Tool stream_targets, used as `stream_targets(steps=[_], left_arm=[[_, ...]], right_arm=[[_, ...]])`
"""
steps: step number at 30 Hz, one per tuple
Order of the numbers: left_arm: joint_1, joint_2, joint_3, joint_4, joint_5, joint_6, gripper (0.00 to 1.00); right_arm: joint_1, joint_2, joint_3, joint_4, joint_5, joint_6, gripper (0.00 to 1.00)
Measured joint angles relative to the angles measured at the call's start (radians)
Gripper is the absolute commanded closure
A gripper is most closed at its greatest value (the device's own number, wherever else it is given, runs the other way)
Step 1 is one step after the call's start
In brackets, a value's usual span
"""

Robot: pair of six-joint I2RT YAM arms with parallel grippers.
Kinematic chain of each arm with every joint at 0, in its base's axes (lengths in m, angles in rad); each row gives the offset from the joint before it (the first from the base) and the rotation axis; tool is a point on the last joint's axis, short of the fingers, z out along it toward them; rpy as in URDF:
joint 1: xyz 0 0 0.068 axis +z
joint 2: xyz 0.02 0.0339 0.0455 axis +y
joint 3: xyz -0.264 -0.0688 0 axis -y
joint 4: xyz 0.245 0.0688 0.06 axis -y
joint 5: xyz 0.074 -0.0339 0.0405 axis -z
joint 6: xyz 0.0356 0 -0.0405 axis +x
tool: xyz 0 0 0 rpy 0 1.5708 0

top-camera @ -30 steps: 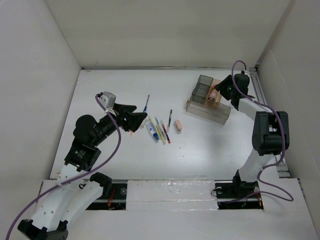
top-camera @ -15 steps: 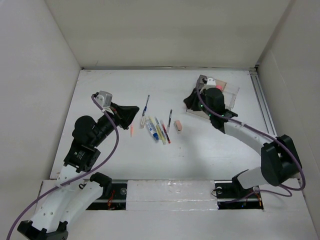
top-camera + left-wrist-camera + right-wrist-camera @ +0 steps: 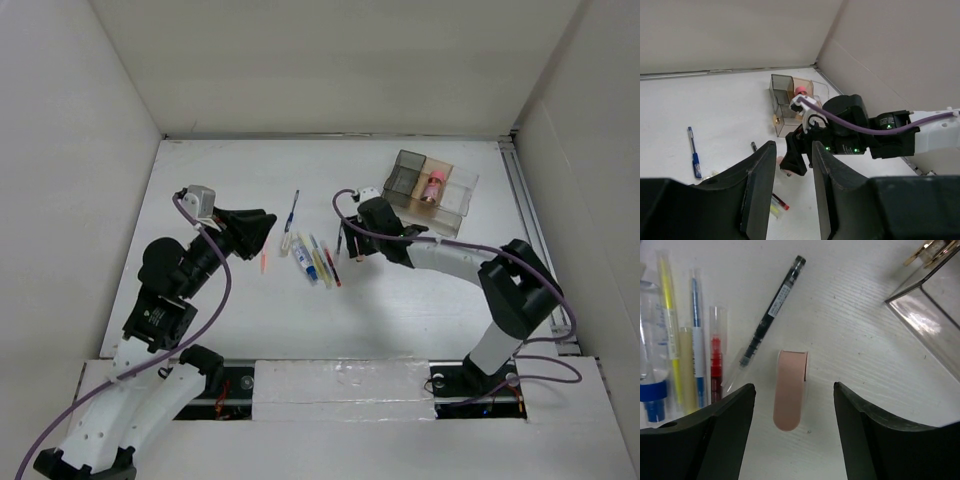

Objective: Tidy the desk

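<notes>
Pink eraser [image 3: 790, 396] framed by wide-open right tool [image 3: 792, 386]: wrist view only.

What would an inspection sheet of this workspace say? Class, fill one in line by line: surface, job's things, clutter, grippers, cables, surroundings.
Surface: white desk, matte, no spills seen.
Job's things: clear organizer tray at the far right, with a pink item in one compartment.
Clutter: pink eraser, black pen beside it, cluster of pens, blue pen and thin orange stick, all loose mid-desk.
Grippers: left gripper open, empty, above the desk. Right gripper open, straddling the eraser without touching it.
Cables: purple cable on the left arm and another purple cable on the right arm.
Surroundings: white wall panels; metal rail at the right edge.
</notes>
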Motion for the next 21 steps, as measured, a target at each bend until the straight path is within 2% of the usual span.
stream_targets(steps=[3,4,6,7,9,10,11,17,21], left_arm=[[0.0,-0.002,0.0,0.0,0.0,0.0,0.68],[0.0,-0.001,0.0,-0.001,0.0,0.0,0.68],[0.0,-0.001,0.0,-0.001,0.0,0.0,0.68],[0.0,-0.002,0.0,-0.001,0.0,0.0,0.68],[0.0,-0.002,0.0,-0.001,0.0,0.0,0.68],[0.0,-0.002,0.0,-0.001,0.0,0.0,0.67],[0.0,-0.003,0.0,-0.001,0.0,0.0,0.67],[0.0,-0.013,0.0,0.0,0.003,0.0,0.67],[0.0,-0.011,0.0,0.0,0.009,0.0,0.67]], right_arm=[[0.009,0.047,0.015,-0.025,-0.005,-0.011,0.36],[0.013,0.06,0.018,-0.03,-0.004,-0.013,0.42],[0.013,0.082,0.025,-0.042,-0.004,-0.015,0.48],[0.014,0.086,0.026,-0.049,-0.004,-0.014,0.58],[0.013,0.107,0.04,-0.053,-0.003,-0.015,0.62],[0.012,0.11,0.045,-0.058,-0.005,-0.017,0.72],[0.011,0.111,0.048,-0.063,-0.005,-0.02,0.74],[-0.035,0.053,0.048,-0.078,-0.04,-0.018,0.79],[-0.187,-0.073,0.062,-0.07,-0.105,-0.017,0.79]])
